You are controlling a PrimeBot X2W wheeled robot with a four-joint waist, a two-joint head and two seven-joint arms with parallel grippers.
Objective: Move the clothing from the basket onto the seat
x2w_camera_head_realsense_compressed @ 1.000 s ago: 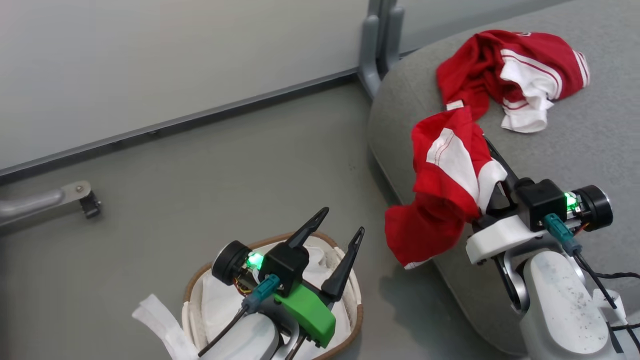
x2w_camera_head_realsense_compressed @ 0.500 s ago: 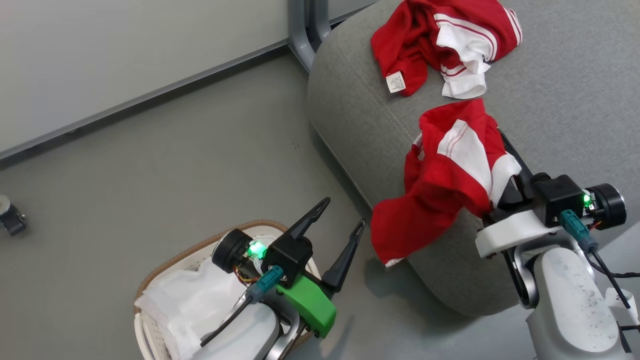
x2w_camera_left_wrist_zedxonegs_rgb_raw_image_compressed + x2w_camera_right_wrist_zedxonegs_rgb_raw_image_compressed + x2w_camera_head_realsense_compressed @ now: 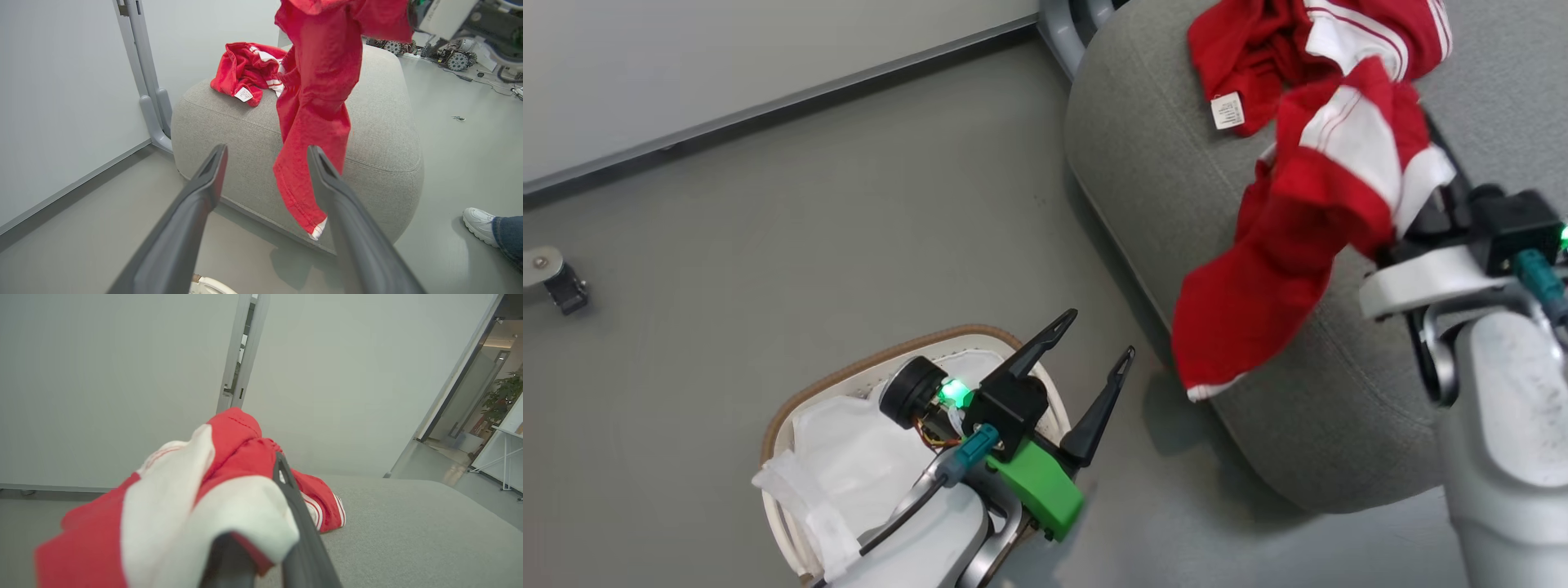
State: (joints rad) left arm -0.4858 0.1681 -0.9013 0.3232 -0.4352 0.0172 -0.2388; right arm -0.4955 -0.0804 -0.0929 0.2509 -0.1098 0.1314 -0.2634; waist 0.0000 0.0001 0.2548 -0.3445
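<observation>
Grey floor (image 3: 809, 204), pale wall (image 3: 686, 57). Right end effector (image 3: 1431, 131) pinches a red garment (image 3: 1307, 245) hanging below it over the seat (image 3: 1176, 188); left end effector (image 3: 1096, 333) spread, by the basket (image 3: 849, 371).

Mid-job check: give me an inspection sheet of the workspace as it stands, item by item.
Surface: grey seat on a grey floor.
Job's things: tagged garment lies on the seat; second garment hangs from the right gripper at the seat's near edge; basket holds a white liner.
Clutter: caster on the floor; wheeled gear beyond the seat.
Grippers: left gripper, jaws open, empty, by the basket; right gripper, jaws shut on the second garment.
Cables: teal-plugged cable at the left wrist; loose cable on the far floor.
Surroundings: pale wall, grey post, a person's shoe.
</observation>
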